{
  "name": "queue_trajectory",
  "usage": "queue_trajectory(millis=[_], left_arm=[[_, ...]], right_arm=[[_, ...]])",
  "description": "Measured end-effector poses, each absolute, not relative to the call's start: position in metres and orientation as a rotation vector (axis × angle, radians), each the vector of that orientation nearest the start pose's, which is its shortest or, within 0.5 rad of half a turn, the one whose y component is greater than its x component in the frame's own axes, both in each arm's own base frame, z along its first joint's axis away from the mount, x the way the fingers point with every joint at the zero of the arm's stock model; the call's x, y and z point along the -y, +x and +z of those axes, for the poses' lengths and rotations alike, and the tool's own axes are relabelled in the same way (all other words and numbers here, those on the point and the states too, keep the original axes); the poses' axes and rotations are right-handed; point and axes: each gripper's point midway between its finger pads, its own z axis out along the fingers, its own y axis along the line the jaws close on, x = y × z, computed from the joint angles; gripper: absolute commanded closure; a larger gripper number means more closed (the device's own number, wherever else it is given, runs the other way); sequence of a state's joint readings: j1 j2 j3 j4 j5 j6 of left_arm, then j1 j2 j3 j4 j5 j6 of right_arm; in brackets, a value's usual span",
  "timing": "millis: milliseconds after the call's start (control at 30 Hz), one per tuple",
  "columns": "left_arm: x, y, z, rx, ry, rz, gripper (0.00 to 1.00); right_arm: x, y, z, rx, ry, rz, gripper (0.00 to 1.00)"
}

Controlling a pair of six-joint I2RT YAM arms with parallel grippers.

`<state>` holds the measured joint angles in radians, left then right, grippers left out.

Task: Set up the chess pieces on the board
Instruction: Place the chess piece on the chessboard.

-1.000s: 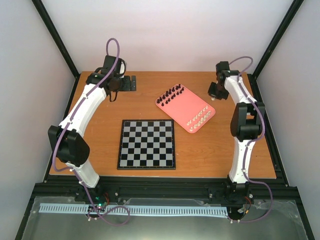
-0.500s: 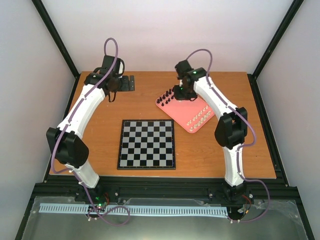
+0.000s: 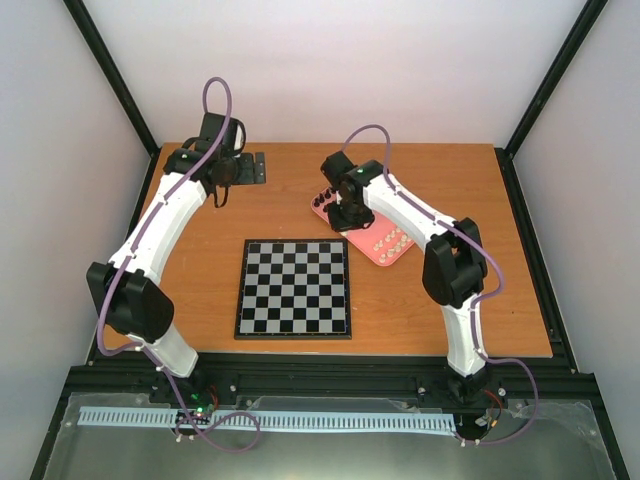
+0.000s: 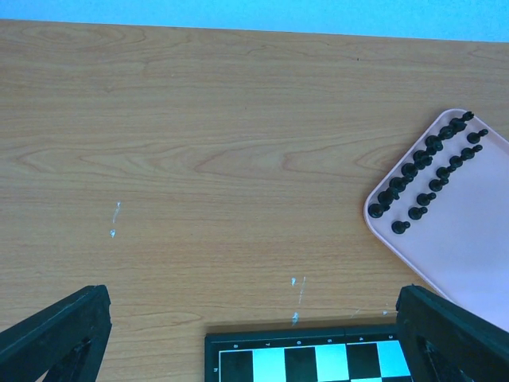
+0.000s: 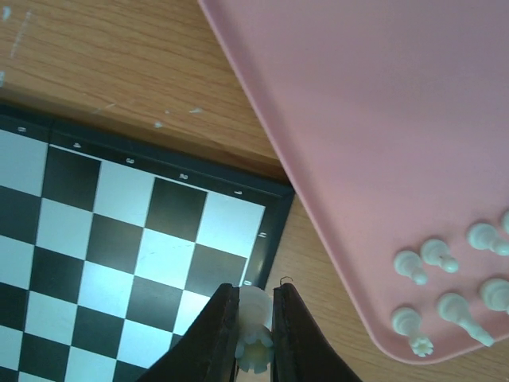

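Observation:
The board (image 3: 294, 288) lies flat at the table's middle with no pieces on it. The pink tray (image 3: 385, 250) behind it holds black pieces (image 3: 325, 193) and white pieces (image 3: 390, 242). My right gripper (image 3: 347, 215) hangs over the tray's left edge near the board's far right corner. In the right wrist view it (image 5: 256, 318) is shut on a white crenellated piece (image 5: 256, 338) above the board's border (image 5: 266, 239). My left gripper (image 3: 222, 190) is open and empty at the far left; its fingers (image 4: 60, 334) frame the board's far edge (image 4: 310, 360).
In the left wrist view the tray (image 4: 469, 231) with two rows of black pieces (image 4: 421, 171) lies to the right. Several white pieces (image 5: 445, 286) stand at the tray's near corner (image 5: 398, 119). My left gripper hangs at the back left.
My right arm has swung from the far right of the table leftward across the tray to its left edge by the board. The left arm has barely moved.

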<state>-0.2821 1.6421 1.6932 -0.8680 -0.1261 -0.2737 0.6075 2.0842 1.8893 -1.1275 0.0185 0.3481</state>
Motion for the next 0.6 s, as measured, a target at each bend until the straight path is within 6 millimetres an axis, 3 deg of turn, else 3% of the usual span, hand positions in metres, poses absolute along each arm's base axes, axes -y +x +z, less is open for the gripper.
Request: queue_trajectory(millis=[333,600], left_arm=[[0.101,0.436,0.271,-2.380,-0.058,-0.097,0.00],[0.098,0.436,0.271,-2.378,-0.064,-0.080,0.00]], right_arm=[[-0.268,0.380,0.105,-2.878,-0.394,0.134,0.97],[-0.274,0.377,0.085,-2.907,-0.424,0.104,0.97]])
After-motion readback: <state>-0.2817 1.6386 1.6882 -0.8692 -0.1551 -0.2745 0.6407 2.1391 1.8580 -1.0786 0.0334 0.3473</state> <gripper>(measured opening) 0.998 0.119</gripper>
